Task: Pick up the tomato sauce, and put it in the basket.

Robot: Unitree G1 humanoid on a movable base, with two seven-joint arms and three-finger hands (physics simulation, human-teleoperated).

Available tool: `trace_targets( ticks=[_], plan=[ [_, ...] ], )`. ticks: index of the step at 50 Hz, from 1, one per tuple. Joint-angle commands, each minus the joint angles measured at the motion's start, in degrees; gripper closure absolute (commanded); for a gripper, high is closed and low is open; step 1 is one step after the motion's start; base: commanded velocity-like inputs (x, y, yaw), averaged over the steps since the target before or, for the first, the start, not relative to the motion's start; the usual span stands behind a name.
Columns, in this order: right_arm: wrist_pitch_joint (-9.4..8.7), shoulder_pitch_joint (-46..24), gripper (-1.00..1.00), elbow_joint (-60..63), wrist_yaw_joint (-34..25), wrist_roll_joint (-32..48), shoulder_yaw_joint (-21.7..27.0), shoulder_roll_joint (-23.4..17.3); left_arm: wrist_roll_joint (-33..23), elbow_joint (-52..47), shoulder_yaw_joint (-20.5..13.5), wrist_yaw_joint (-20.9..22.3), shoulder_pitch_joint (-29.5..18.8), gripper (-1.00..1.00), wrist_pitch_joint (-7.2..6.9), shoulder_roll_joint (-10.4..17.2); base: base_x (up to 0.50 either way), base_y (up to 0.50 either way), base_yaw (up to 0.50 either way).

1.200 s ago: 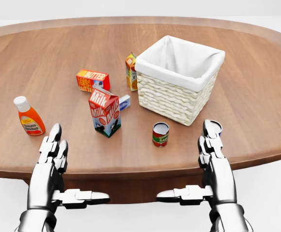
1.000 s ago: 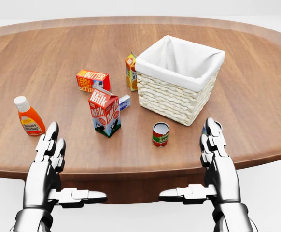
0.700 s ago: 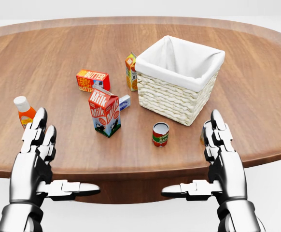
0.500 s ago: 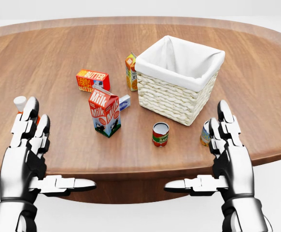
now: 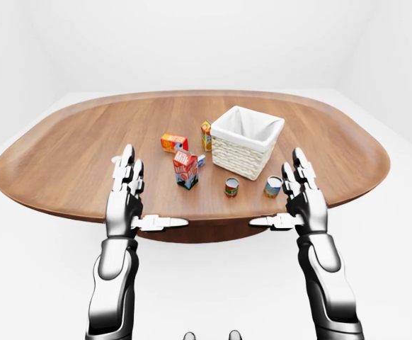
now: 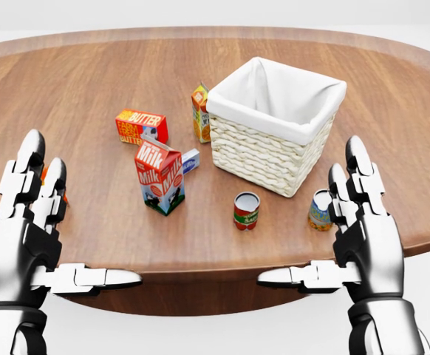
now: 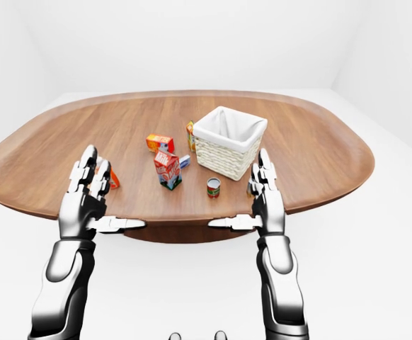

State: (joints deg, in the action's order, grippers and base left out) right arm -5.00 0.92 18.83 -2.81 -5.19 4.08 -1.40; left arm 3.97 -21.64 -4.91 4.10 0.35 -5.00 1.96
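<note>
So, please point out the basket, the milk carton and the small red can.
basket (image 6: 263,151), head view, on its woven side wall.
milk carton (image 6: 158,183), head view, on its printed face.
small red can (image 6: 245,212), head view, on its label.
</note>
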Motion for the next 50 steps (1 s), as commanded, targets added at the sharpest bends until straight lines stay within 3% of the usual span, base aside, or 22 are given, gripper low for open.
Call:
trace_targets(
  ticks=[1, 19, 25, 50],
  plan=[
    [0.00, 0.28, -1.00, 1.17, -0.99, -0.51, 0.01, -0.04, 0.01, -0.71, 0.04, 0.11, 0.01, -0.98, 0.00, -0.07, 0.46, 0.00, 0.00],
    [0.00, 0.42, -1.00, 1.25, -1.28, -1.45, 0.09, 0.19, -0.45, 0.12, 0.61, 0.27, 0.61, -0.98, 0.00, -0.28, 0.50, 0.00, 0.00],
    [0.00, 1.34, -1.00, 1.81, -2.08, -0.60, -0.82, 0.04, -0.45, 0.13, 0.58, 0.28, 0.61, -0.98, 0.00, -0.28, 0.00, 0.00, 0.00],
    [0.00, 0.14, -1.00, 0.38, -1.72, -1.18, -0.08, 0.08, -0.51, 0.48, 0.67, 0.33, 0.61, -0.98, 0.00, -0.33, 0.00, -0.50, 0.00]
  ],
)
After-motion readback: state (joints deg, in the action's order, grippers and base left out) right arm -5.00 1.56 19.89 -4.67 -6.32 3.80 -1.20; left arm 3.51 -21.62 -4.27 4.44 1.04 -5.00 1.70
